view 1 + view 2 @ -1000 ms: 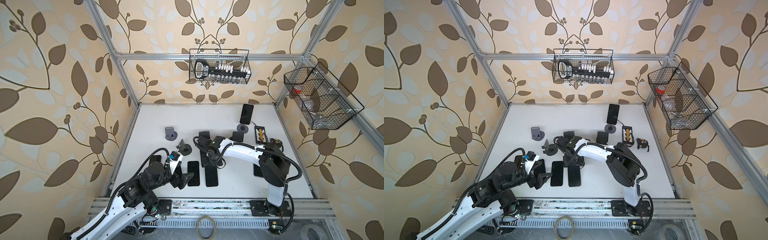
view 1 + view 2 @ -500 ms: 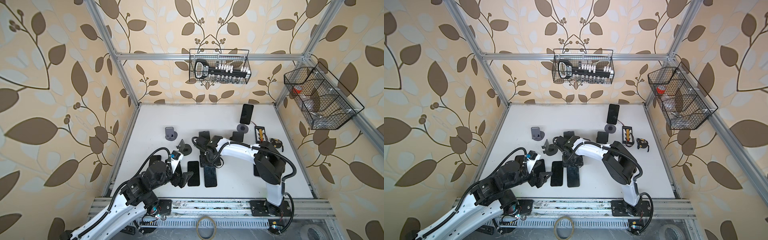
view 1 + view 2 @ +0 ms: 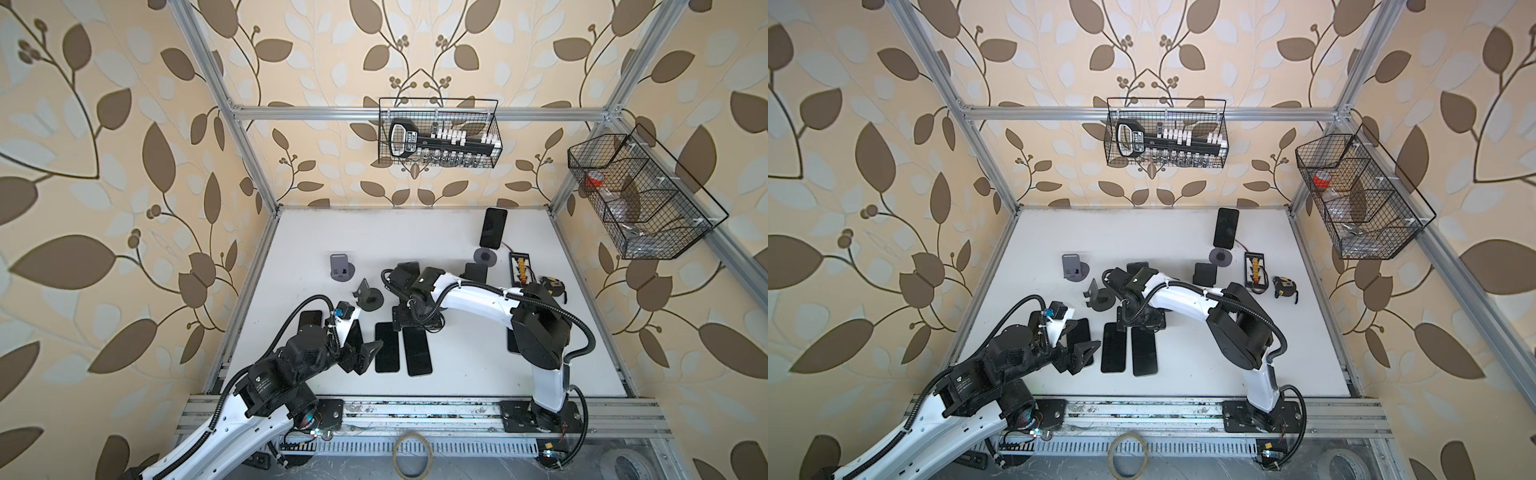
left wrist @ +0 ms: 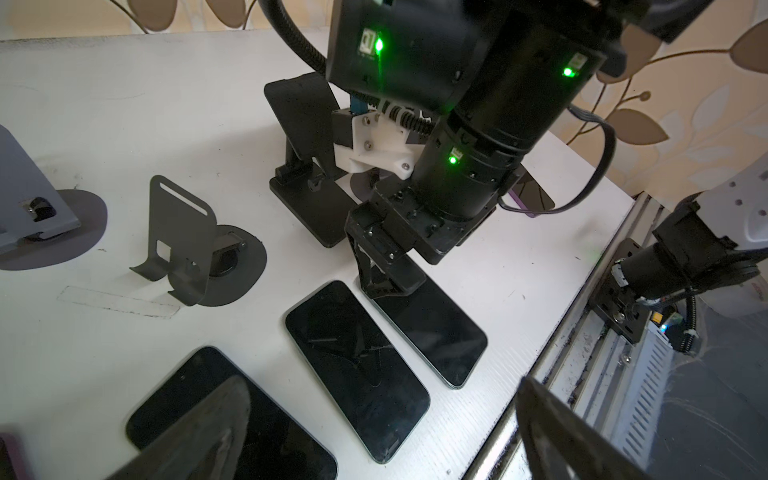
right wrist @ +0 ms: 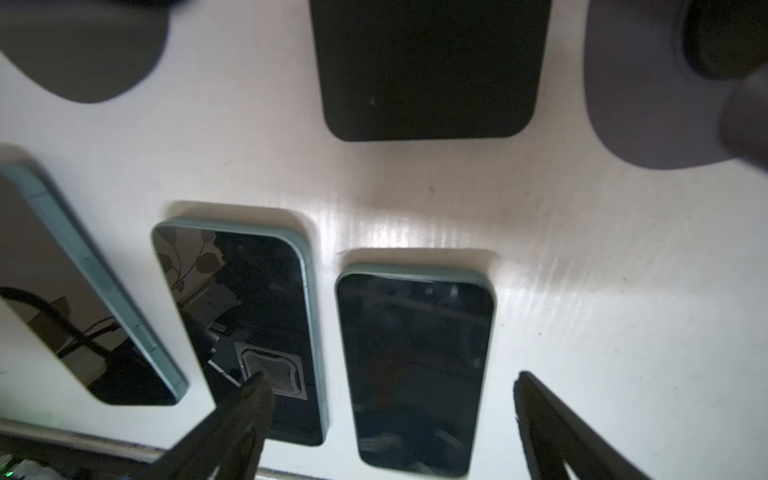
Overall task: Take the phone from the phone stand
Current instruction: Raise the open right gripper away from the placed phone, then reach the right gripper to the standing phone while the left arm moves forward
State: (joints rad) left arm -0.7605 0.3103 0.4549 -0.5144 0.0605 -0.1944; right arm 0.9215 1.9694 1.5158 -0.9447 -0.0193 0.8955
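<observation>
Left gripper (image 3: 368, 356): lower left of both top views, by the front rail; jaws spread wide with nothing between them, poised above a third dark-screened phone (image 4: 187, 395) that lies flat.
White table (image 3: 457, 374): lower middle of both top views; the phones and stands rest on it.
Teal-cased, dark-screened phone (image 5: 415, 365): the task's phone; flat on the table, screen up, low and centre in both top views, off the stand and not touching it.
Second teal-cased phone (image 5: 249, 291): flat and parallel, just beside the first on its left in the top views, with a narrow gap between them.
Right gripper (image 5: 390, 378): centre of both top views, pointing down over the first phone's far end; jaws apart, wider than the phone, one finger on either side, gripping nothing.
Black phone stand with square base and tilted back plate (image 4: 311, 208): just beyond the phone's far end; mostly hidden under the right arm in the top views.
Black sheet-metal stand on a round base (image 3: 368, 296): left of centre, near the square-based stand.
Grey stand on a round base (image 3: 341, 267): further back and left.
Tall dark phone (image 3: 493, 227): propped upright at the table's back right.
Black wire basket (image 3: 465, 114): on the back wall, top centre.
</observation>
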